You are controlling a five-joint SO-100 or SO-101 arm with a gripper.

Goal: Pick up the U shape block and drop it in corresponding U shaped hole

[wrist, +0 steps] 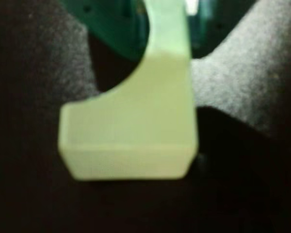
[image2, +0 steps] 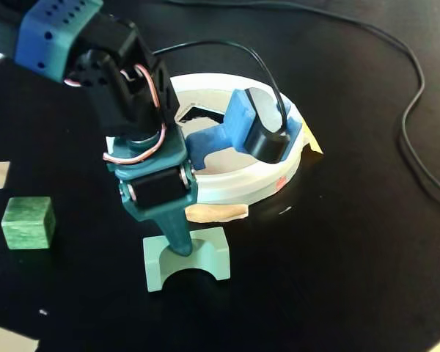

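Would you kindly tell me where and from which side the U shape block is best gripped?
Probably across the flat bridge of the U shape block, from above: it lies flat on the table, its notch toward the front, and the gripper already meets it there.

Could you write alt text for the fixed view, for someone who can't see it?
A teal robot gripper reaches down onto a pale mint arch-shaped block on a black table. Behind it sits a round tan board with a white rim; a darker green cube lies to the left.
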